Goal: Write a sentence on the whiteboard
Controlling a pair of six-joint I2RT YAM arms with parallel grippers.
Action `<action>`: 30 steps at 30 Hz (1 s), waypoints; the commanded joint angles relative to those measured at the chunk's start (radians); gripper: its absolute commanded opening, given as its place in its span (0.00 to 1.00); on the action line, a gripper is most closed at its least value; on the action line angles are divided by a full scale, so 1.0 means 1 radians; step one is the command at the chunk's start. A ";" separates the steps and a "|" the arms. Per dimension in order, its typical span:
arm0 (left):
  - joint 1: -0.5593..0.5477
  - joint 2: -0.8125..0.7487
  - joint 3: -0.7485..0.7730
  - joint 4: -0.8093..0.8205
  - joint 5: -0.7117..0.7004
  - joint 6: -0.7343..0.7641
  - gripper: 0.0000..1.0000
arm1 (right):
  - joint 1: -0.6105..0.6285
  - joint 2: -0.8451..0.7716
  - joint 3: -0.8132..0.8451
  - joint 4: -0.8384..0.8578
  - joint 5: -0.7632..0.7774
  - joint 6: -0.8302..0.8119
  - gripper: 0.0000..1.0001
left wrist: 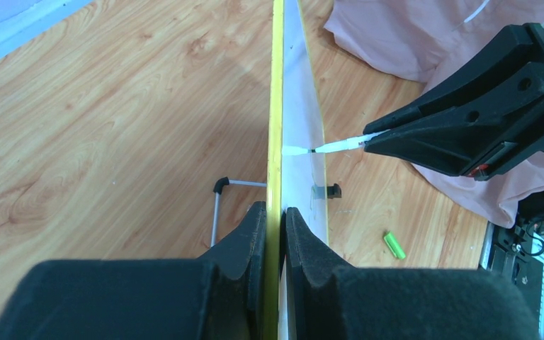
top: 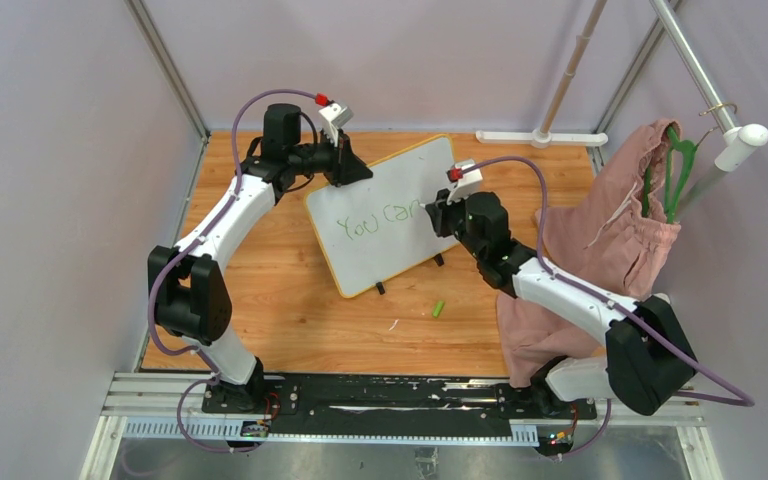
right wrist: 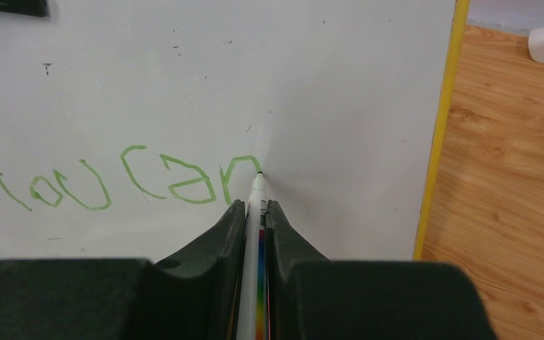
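Observation:
The whiteboard point(top: 390, 215) stands tilted on the wooden table, white with a yellow rim point(left wrist: 275, 127). My left gripper point(top: 345, 165) is shut on its top left edge, the rim pinched between my black fingers point(left wrist: 251, 234). Green lettering point(right wrist: 113, 180) on the board reads "You can", the last letter unfinished. My right gripper point(right wrist: 255, 205) is shut on a white marker point(right wrist: 253, 234) with a rainbow stripe. Its tip point(right wrist: 258, 174) touches the board at the end of the "n". In the left wrist view the marker point(left wrist: 340, 145) meets the board's face.
A green marker cap point(top: 439, 309) lies on the table in front of the board, seen too as the cap point(left wrist: 394, 245). A pink garment point(top: 600, 250) hangs on a green hanger point(top: 675, 165) at the right. A white rack base point(top: 540, 137) lies along the back wall.

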 commanded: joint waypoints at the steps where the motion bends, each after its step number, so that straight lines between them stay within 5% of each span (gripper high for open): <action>1: -0.039 -0.010 -0.026 -0.041 0.009 0.048 0.00 | -0.017 -0.014 -0.036 0.002 0.016 0.008 0.00; 30: -0.040 -0.001 -0.025 -0.043 0.006 0.051 0.00 | -0.024 -0.121 0.003 -0.061 0.042 -0.005 0.00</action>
